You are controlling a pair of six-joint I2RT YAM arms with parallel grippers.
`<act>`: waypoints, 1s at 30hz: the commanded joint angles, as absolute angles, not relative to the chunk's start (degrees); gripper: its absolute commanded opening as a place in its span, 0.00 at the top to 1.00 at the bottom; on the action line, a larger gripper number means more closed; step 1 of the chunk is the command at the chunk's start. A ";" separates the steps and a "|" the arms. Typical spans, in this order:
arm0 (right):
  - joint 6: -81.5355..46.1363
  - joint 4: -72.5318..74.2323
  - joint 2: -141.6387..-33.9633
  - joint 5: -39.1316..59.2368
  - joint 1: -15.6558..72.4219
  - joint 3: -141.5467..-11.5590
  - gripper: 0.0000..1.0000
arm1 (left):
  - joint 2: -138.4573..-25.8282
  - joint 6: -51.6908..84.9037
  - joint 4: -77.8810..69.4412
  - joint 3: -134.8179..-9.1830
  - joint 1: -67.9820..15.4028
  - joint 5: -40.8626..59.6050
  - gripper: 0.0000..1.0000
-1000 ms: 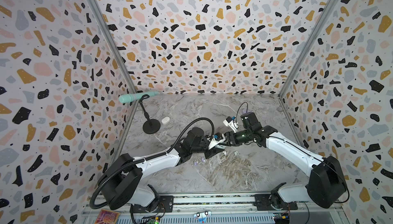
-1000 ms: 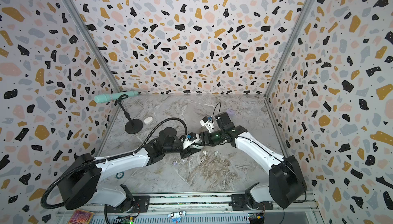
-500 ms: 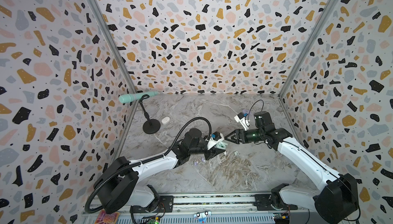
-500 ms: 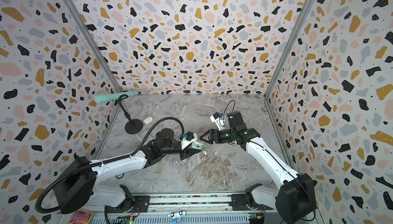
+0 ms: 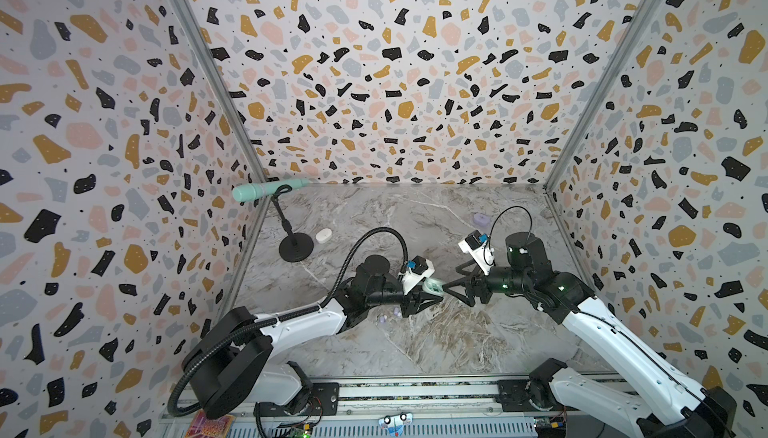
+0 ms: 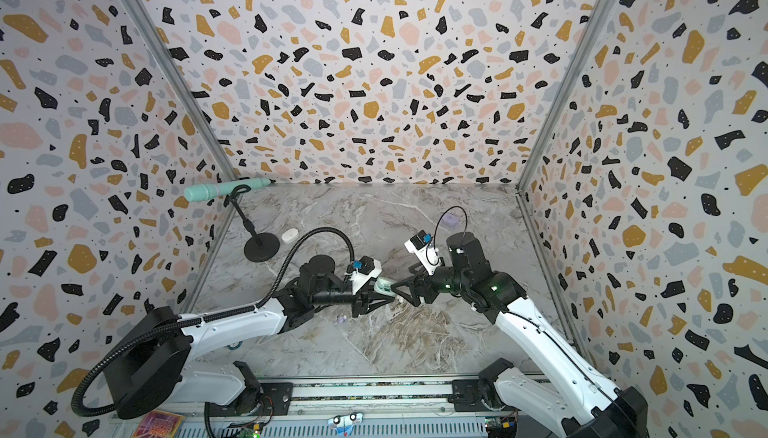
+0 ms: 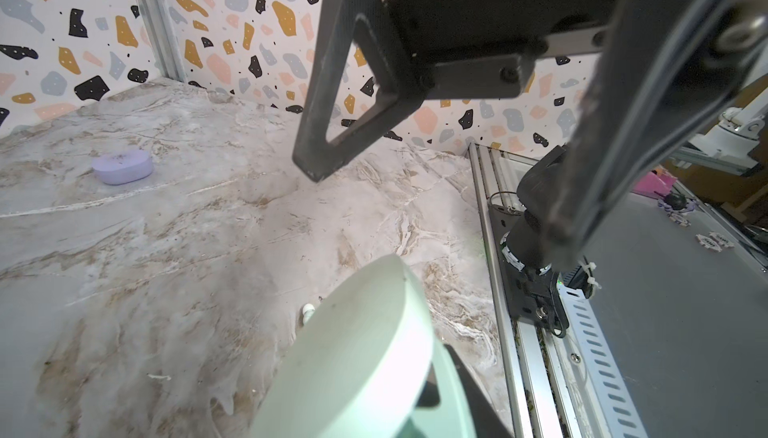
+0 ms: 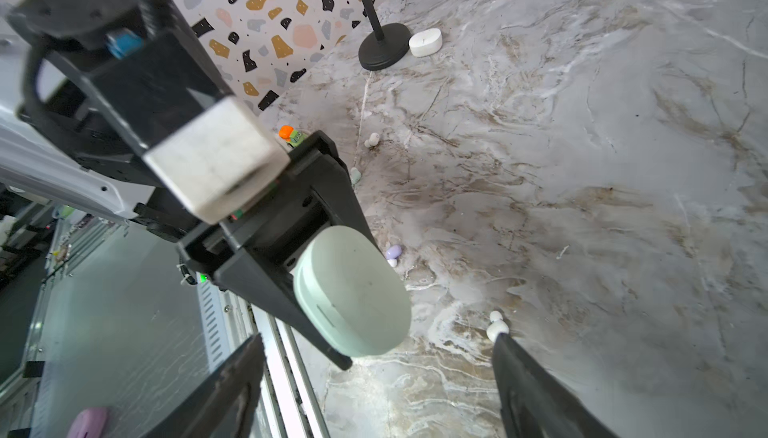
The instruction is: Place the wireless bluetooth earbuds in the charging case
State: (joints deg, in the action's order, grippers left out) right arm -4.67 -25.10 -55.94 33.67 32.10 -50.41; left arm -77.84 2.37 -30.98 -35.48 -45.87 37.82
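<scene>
1. Holding the mint charging case (image 8: pixel 353 290) up off the desk (image 5: pixel 415 344), clamped in the left jaws near the middle of the workspace, with its lid open.
2. Facing it with the right jaws spread wide and empty, just short of the case's free end.
3. Judging progress as early, with nothing seated: a white earbud (image 8: pixel 496 327), a lavender earbud (image 8: pixel 393 251) and a second white earbud (image 8: pixel 372 139) lying loose on the desk below.
4. Leaving, by that reading, each bud to pick up and seat.
5. Reading the case's long axis as running out along the left jaws, rounded free end pointing toward the right jaws.
</scene>
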 commanded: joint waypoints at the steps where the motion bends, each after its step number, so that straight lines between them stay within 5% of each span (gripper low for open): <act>1: -1.39 -25.69 -56.39 30.95 33.60 -50.01 0.14 | -76.66 3.38 -35.07 -35.61 -45.92 40.25 0.74; 30: -6.90 -21.27 -65.62 30.94 29.16 -56.19 0.14 | -73.21 4.11 -35.07 -32.33 -47.41 39.73 0.76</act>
